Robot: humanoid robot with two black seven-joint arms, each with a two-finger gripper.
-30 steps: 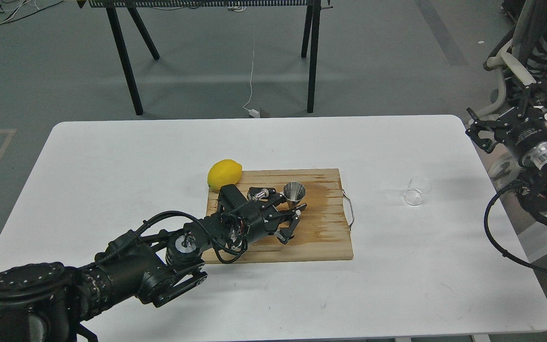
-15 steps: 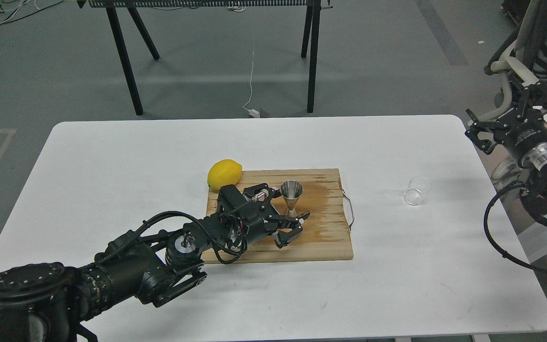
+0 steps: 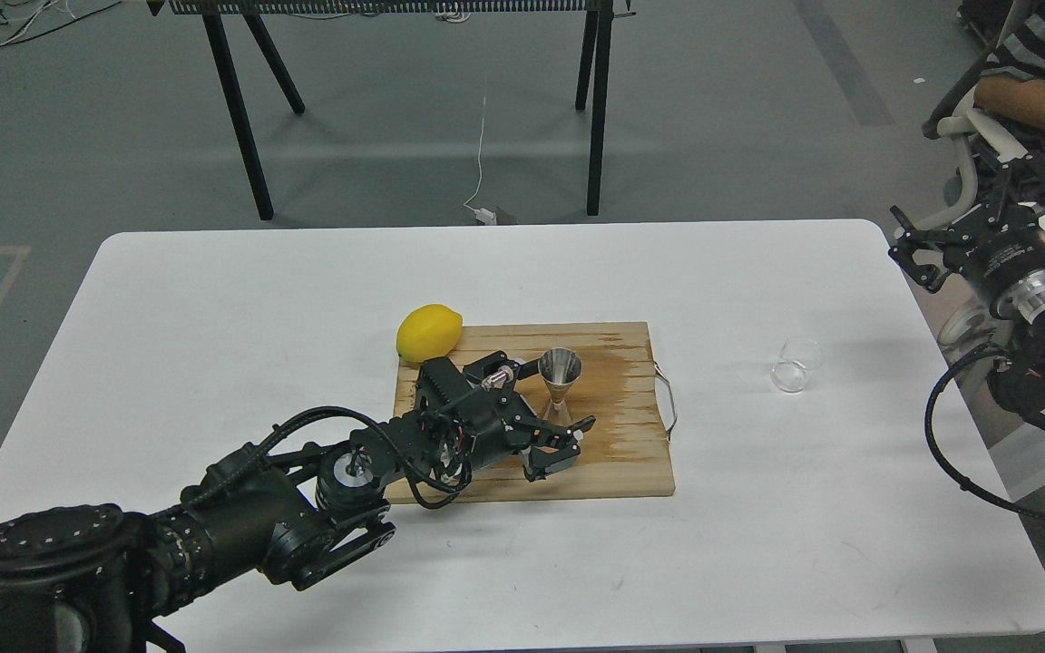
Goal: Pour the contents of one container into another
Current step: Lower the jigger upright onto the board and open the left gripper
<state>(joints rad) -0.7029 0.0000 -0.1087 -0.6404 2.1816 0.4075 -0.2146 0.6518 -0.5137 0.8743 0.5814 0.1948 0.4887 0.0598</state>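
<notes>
A: Left tool (image 3: 561, 441)?
B: Frame ctr, fingers spread, just below jigger (image 3: 560, 382), upright on board (image 3: 613, 453); contact unclear.
A: Glass cup (image 3: 795, 365)?
B: Right of ctr, on desk (image 3: 214, 317).
A: Right tool (image 3: 914, 254)?
B: Right edge, fingers apart, empty.

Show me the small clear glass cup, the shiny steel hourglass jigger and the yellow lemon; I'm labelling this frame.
small clear glass cup (image 3: 795, 365), head view, on its side wall
shiny steel hourglass jigger (image 3: 560, 371), head view, upper cone
yellow lemon (image 3: 429, 332), head view, middle of peel
</notes>
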